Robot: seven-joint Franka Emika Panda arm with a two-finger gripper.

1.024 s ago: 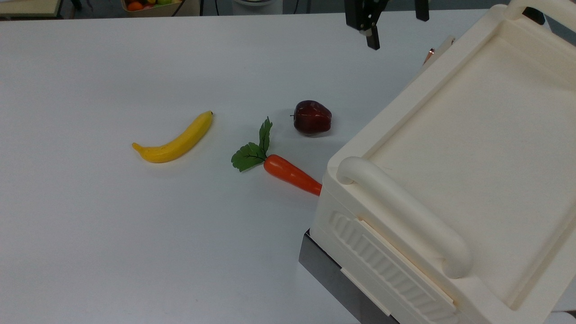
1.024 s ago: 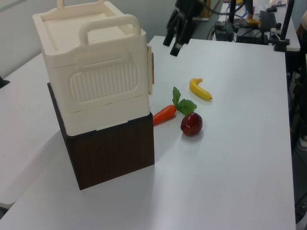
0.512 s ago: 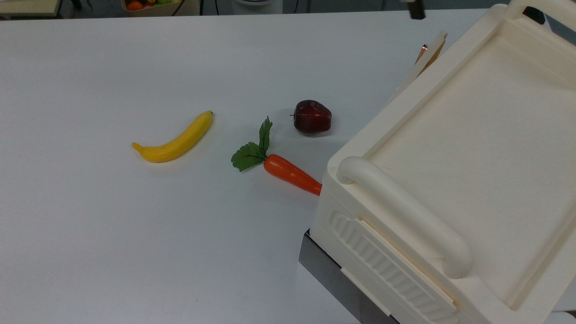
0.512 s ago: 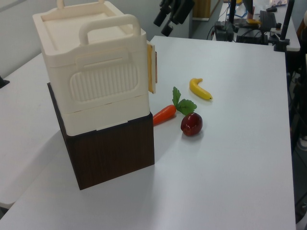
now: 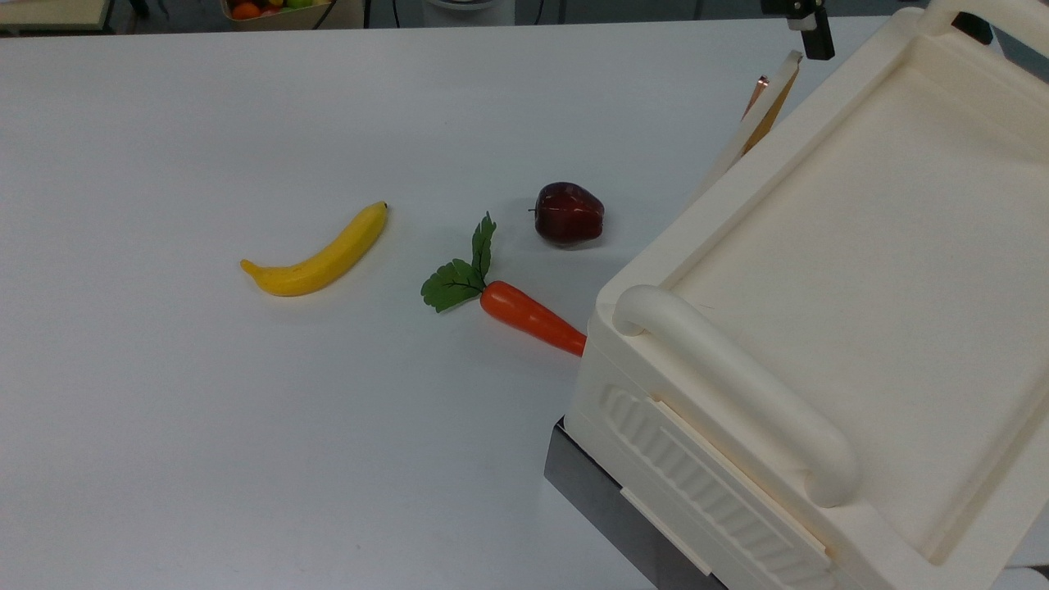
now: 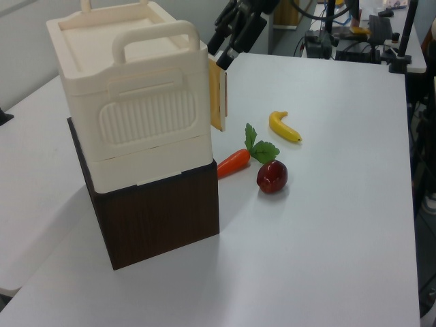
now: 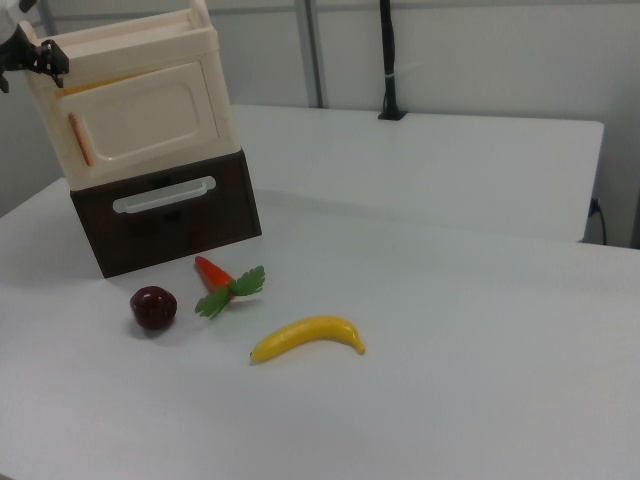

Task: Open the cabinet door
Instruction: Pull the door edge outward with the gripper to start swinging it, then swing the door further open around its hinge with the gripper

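Left view: cabinet door (image 6: 219,95) ajar; claw (image 6: 225,53) at its top free edge, grip state indeterminate. Next: swing door wider, likely.

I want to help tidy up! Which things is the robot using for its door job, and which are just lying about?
For the job:
cabinet door
cabinet
pincer

Just lying about:
banana
carrot
apple

Bright even overhead light, soft faint shadows under objects, mild glare on white table (image 5: 164,451)
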